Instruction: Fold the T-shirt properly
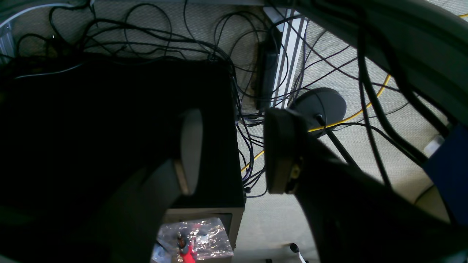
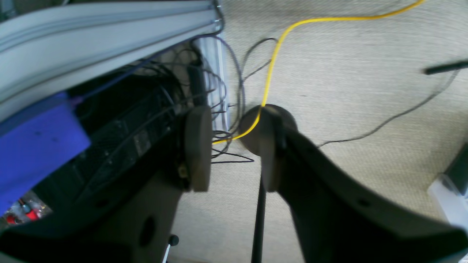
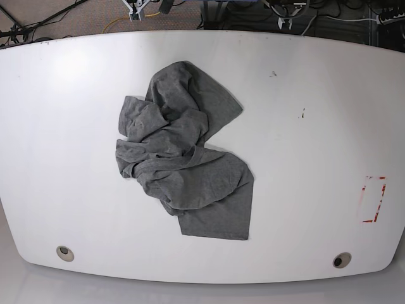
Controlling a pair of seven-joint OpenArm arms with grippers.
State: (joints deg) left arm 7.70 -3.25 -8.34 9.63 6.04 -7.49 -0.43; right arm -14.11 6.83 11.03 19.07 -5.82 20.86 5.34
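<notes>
- White table (image 3: 316,158) carries one crumpled grey T-shirt (image 3: 186,158), left of centre.
- Two grommet holes sit along its near edge.
- Left gripper (image 1: 234,151): fingers parted, grasping nothing.
- Right gripper (image 2: 234,149): fingers parted, empty, above carpet.

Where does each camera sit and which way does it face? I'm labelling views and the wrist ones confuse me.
Left wrist: on the left arm, facing the floor, tangled cables and a black box; left gripper open, empty.
Right wrist: on the right arm, facing carpet; right gripper open, empty.
Base: overhead, facing the white table with the crumpled T-shirt; no arm shows.
Both wrist views share the yellow cable and a round black stand base.
</notes>
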